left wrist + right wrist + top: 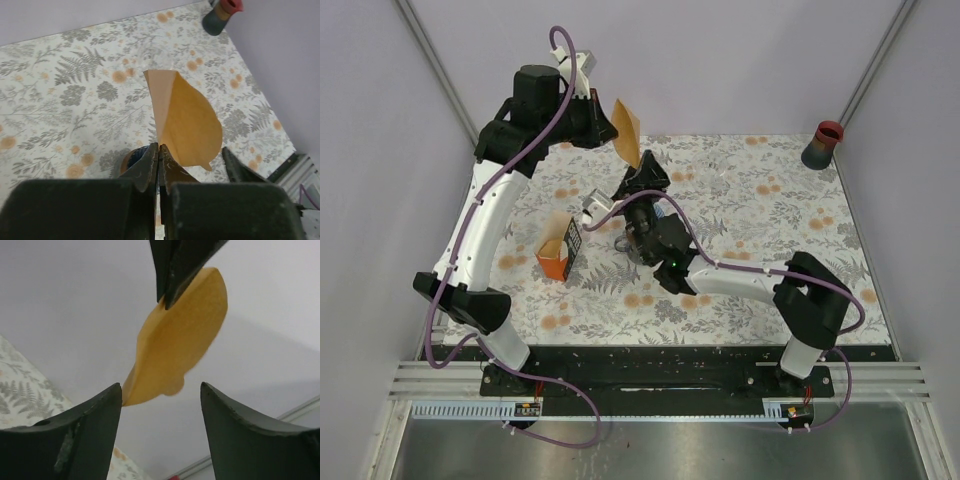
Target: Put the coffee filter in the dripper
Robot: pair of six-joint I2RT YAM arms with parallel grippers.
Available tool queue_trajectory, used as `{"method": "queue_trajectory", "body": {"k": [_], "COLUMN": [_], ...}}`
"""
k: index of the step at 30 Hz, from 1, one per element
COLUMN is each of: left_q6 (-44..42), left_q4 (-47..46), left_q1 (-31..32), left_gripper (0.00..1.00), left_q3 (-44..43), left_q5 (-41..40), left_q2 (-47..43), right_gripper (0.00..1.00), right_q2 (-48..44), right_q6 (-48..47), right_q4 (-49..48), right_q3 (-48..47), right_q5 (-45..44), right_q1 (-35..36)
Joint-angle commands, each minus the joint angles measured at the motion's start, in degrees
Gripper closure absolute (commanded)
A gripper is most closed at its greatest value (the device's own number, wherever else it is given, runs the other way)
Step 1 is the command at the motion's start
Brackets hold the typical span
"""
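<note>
My left gripper (611, 128) is raised over the far side of the table and shut on a corner of the brown paper coffee filter (628, 131). In the left wrist view the filter (187, 117) fans out beyond the closed fingertips (152, 157). My right gripper (646, 178) is open just below it, pointing up. In the right wrist view the filter (177, 342) hangs between and above the open fingers (95, 425), its lower tip close to the left one. The dripper (131, 159), round, dark blue with an orange rim, sits on the table, mostly hidden behind my left fingers.
An orange box of filters (558, 248) stands on the floral tablecloth (760, 210) at the left. A dark cup with a red rim (823, 144) stands at the far right corner, and also shows in the left wrist view (222, 12). Purple walls enclose the table.
</note>
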State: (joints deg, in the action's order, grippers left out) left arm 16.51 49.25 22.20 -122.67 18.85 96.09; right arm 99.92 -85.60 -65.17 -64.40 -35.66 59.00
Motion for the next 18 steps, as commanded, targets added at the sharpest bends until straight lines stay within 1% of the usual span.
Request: {"method": "queue_trajectory", "body": {"k": [1, 2, 3, 4, 5, 6, 7, 9, 12, 15, 18], "left_q6": [-3.2, -3.9, -4.6, -5.1, -5.4, -5.5, -5.5, -5.6, -5.5, -5.2, -4.7], "left_q4": [-1.9, -2.0, -1.9, -2.0, -2.1, -2.3, -2.5, -2.5, -2.4, -2.2, -1.8], "left_q1": [0.0, -0.1, 0.0, 0.0, 0.0, 0.0, 0.0, 0.3, 0.7, 1.1, 1.4], "left_gripper": [1.00, 1.00, 1.00, 1.00, 1.00, 1.00, 1.00, 1.00, 1.00, 1.00, 1.00], "left_q3": [0.3, 0.5, 0.9, 1.0, 1.6, 2.3, 2.9, 3.4, 3.5, 3.2, 3.2], "left_q5": [-9.2, -10.1, -11.4, -12.0, -12.5, -12.7, -12.6, -13.0, -13.5, -14.2, -14.4], "left_q2": [-2.0, -2.0, -2.0, -2.0, -2.1, -2.2, -2.3, -2.3, -2.4, -2.8, -3.5], "right_gripper": [0.23, 0.18, 0.09, 0.01, 0.01, 0.00, 0.01, 0.01, 0.04, 0.10, 0.17], "right_q2": [-12.3, -15.7, -19.5, -22.5, -24.9, -26.5, -27.0, -26.0, -22.2, -18.1, -14.3], "right_q6": [25.3, 34.2, 42.6, 49.0, 54.5, 57.4, 59.4, 63.0, 66.4, 68.6, 71.4], "right_q4": [17.7, 26.9, 36.4, 43.0, 47.2, 48.6, 48.7, 50.0, 54.3, 57.4, 59.3], "right_q3": [-2.7, -3.0, -3.8, -4.4, -4.8, -4.9, -5.4, -8.9, -16.2, -22.1, -26.0], "right_q5": [-3.3, 0.1, 6.3, 13.2, 20.2, 24.5, 25.5, 24.3, 19.1, 15.8, 13.1], "right_q1": [0.4, 0.3, -0.5, -1.5, -2.7, -3.4, -3.4, -3.4, -3.5, -3.5, -3.5]}}
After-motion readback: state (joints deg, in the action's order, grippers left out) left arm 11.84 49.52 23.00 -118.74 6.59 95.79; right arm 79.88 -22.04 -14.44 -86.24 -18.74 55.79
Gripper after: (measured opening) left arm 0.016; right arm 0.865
